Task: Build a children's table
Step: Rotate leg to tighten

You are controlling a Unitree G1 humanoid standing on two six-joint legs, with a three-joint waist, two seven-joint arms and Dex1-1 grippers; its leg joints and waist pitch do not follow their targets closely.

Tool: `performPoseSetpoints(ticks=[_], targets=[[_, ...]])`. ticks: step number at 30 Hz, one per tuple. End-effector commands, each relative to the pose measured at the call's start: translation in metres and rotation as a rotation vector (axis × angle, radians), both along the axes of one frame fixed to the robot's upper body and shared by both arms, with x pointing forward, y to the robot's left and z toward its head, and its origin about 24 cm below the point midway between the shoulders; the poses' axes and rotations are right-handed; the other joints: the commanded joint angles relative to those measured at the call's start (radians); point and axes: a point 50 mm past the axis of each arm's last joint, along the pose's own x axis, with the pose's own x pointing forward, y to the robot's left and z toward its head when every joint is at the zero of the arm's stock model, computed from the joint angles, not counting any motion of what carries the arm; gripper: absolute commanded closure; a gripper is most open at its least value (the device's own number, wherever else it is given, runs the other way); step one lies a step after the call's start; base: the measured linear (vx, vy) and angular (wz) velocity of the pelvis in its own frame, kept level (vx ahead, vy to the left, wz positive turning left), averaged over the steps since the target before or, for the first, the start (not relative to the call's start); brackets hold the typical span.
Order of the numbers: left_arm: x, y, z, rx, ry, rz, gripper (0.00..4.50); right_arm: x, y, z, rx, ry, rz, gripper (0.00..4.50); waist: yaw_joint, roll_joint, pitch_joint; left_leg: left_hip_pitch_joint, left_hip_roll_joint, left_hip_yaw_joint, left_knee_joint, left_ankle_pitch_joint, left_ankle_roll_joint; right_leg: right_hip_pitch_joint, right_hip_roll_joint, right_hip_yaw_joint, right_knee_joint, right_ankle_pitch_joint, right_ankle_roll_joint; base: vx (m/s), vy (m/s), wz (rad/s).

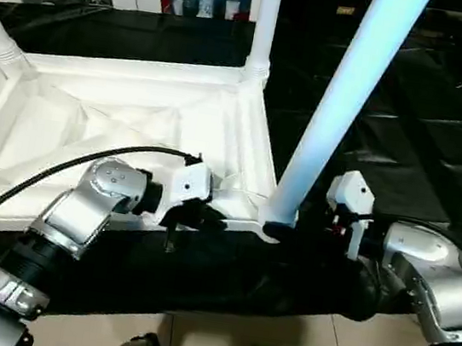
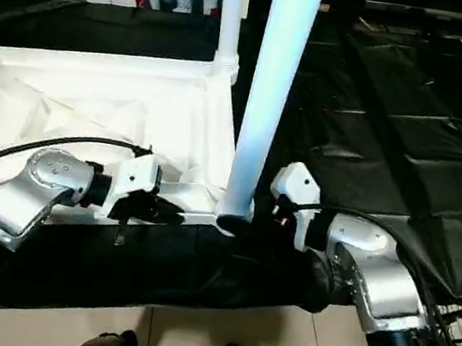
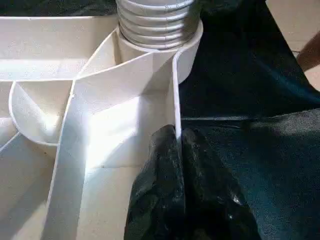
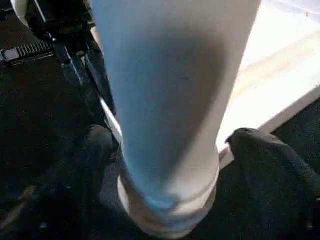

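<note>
The upturned table top point(image 1: 134, 125) lies on the black-covered surface point(image 1: 427, 123). The left pincer point(image 3: 177, 150) is clamped on its near rim. The right pincer point(image 4: 165, 150) is closing around the leg point(image 1: 345, 94) standing in the near corner socket point(image 3: 187, 55).

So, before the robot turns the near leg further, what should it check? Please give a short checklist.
1. Left claw pinches the top's near rim: ok.
2. Right claw around the near leg: ok.
3. Leg base in the corner socket: ok.
4. Thread fully in: not ok, ridges show.
5. Leg upright: cannot tell.
6. Far-corner leg standing: ok.
</note>
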Motion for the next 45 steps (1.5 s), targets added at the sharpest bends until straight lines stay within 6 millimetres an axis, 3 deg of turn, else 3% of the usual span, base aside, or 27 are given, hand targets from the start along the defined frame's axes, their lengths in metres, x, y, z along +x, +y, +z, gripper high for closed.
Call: performPoseSetpoints(ticks=[1, 5, 12, 18, 22, 24, 28, 33, 34, 41, 45], targets=[[-0.006, -0.003, -0.006, 0.002, 0.040, -0.032, 4.50, 0.000, 0.002, 0.000, -0.001, -0.003, 0.019, 0.65, 0.004, -0.012, -0.076, 0.019, 0.031, -0.009, -0.048, -0.131, 0.109, 0.063, -0.040, 0.039, -0.050, -0.072, -0.271, 0.000, 0.000, 0.00], [-0.006, -0.002, -0.006, 0.004, 0.041, -0.031, 4.50, 0.001, 0.002, 0.000, 0.002, -0.003, 0.022, 0.94, 0.004, -0.012, -0.077, 0.017, 0.030, -0.009, -0.045, -0.108, 0.129, 0.064, -0.039, 0.037, -0.046, -0.031, -0.284, 0.000, 0.000, 0.00], [-0.006, -0.001, -0.007, 0.015, 0.048, -0.034, 4.50, 0.000, 0.003, -0.004, -0.011, 0.001, 0.031, 1.64, 0.004, -0.012, -0.076, 0.018, 0.030, -0.009, -0.045, -0.121, 0.124, 0.064, -0.039, 0.037, -0.047, -0.054, -0.282, 0.000, 0.000, 0.00], [-0.006, -0.001, -0.007, 0.017, 0.052, -0.030, 4.50, 0.001, 0.004, -0.009, -0.011, 0.015, 0.017, 1.84, 0.003, -0.012, -0.076, 0.018, 0.029, -0.009, -0.044, -0.115, 0.130, 0.064, -0.039, 0.037, -0.046, -0.042, -0.286, 0.000, 0.000, 0.00], [-0.002, -0.004, -0.009, 0.015, 0.041, 0.011, 4.50, 0.002, 0.005, -0.016, 0.012, 0.043, -0.047, 1.86, 0.000, -0.012, -0.070, 0.018, 0.029, -0.010, -0.047, -0.158, 0.109, 0.061, -0.040, 0.037, -0.055, -0.119, -0.273, 0.000, 0.000, 0.00], [0.003, -0.004, -0.011, 0.025, 0.027, 0.055, 4.50, 0.003, 0.004, -0.020, 0.026, 0.051, -0.093, 1.86, -0.001, -0.013, -0.067, 0.019, 0.030, -0.010, -0.050, -0.187, 0.095, 0.057, -0.040, 0.038, -0.061, -0.169, -0.262, 0.000, 0.000, 0.00], [0.022, -0.009, -0.014, 0.029, -0.011, 0.225, 4.50, 0.015, 0.006, -0.032, 0.078, 0.068, -0.334, 1.87, 0.001, -0.013, -0.062, 0.026, 0.028, -0.015, -0.058, -0.273, 0.033, 0.047, -0.043, 0.038, -0.081, -0.365, -0.194, 0.000, 0.000, 0.00], [0.040, -0.020, -0.012, 0.017, -0.032, 0.359, 4.50, 0.029, 0.019, -0.041, 0.126, 0.082, -0.579, 1.87, -0.006, -0.010, -0.059, 0.023, 0.024, -0.021, -0.067, -0.316, -0.001, 0.042, -0.043, 0.034, -0.088, -0.424, -0.162, 0.000, 0.000, 0.00], [0.043, -0.024, -0.010, 0.006, -0.030, 0.383, 4.50, 0.033, 0.023, -0.044, 0.136, 0.093, -0.630, 1.87, -0.006, -0.012, -0.060, 0.019, 0.024, -0.023, -0.070, -0.314, -0.007, 0.046, -0.045, 0.033, -0.090, -0.430, -0.151, 0.000, 0.000, 0.00], [0.064, -0.050, -0.005, -0.024, -0.029, 0.532, 4.50, 0.057, 0.050, -0.057, 0.207, 0.201, -0.961, 1.87, -0.011, -0.011, -0.061, 0.028, 0.022, -0.023, -0.073, -0.351, -0.018, 0.037, -0.045, 0.032, -0.097, -0.405, -0.150, 0.000, 0.000, 0.00], [0.065, -0.060, -0.006, -0.009, -0.059, 0.514, 4.50, 0.066, 0.064, -0.054, 0.180, 0.172, -0.947, 1.87, -0.009, -0.013, -0.062, 0.021, 0.021, -0.021, -0.075, -0.324, -0.005, 0.045, -0.042, 0.031, -0.091, -0.305, -0.152, 0.000, 0.000, 0.00]])
